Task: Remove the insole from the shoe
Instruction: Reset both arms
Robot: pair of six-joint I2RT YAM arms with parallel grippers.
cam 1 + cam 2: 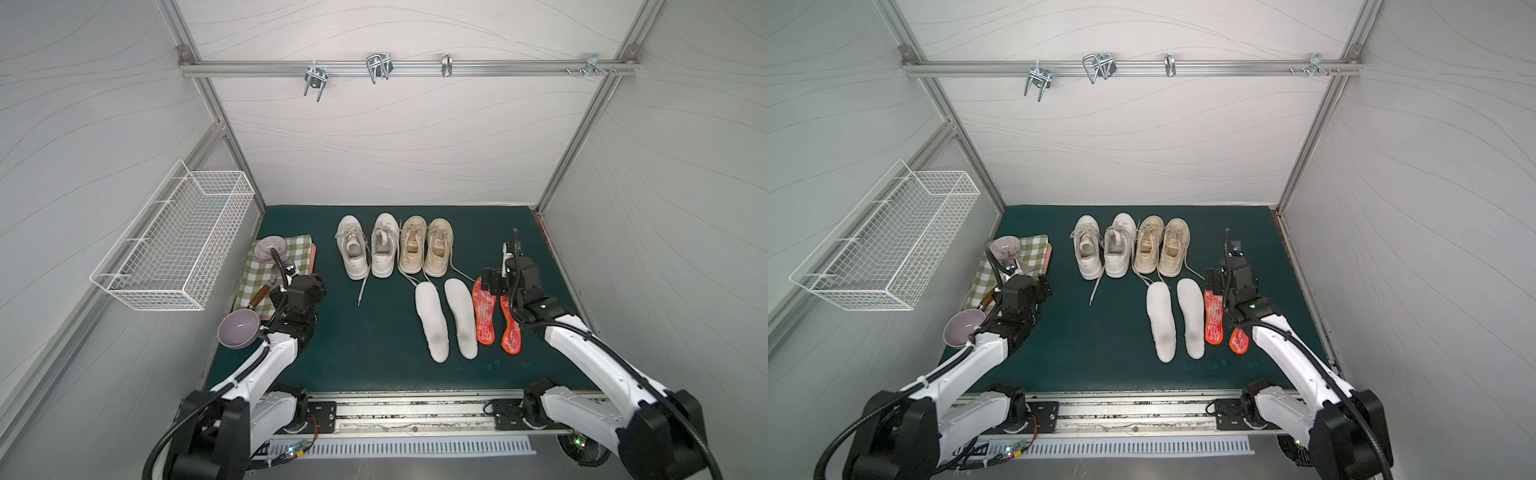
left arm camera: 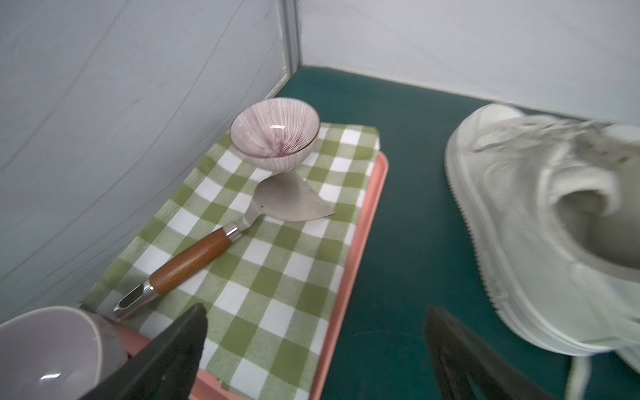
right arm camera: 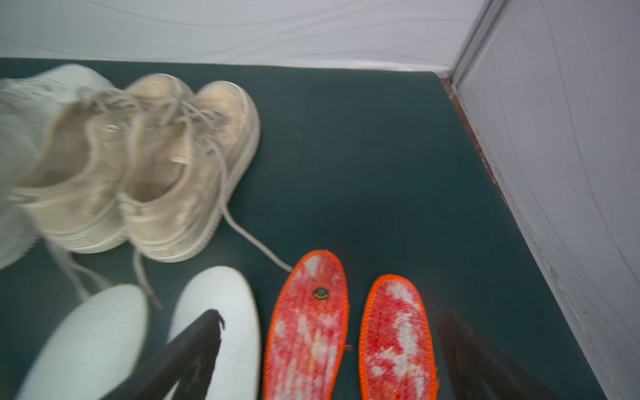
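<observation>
Two pairs of shoes stand at the back of the green mat: white shoes [image 1: 352, 249] [image 2: 540, 221] and beige shoes [image 1: 439, 249] [image 3: 166, 180]. In front of them lie two white insoles [image 1: 432, 322] [image 3: 221, 311] and two red insoles with orange rims [image 1: 484, 316] [image 3: 308, 332], all flat on the mat. My right gripper [image 1: 492, 279] [image 3: 330, 317] hangs open over the toe ends of the red insoles, holding nothing. My left gripper [image 1: 316, 286] [image 2: 316, 311] is open and empty, between the checked cloth and the leftmost white shoe.
At the left, a pink tray [image 2: 367, 221] carries a green checked cloth [image 1: 286, 253], a striped bowl [image 2: 275, 133] and a wooden-handled spatula [image 2: 207, 249]. A grey bowl [image 1: 237, 328] sits near the left arm. A wire basket [image 1: 178, 249] hangs on the left wall.
</observation>
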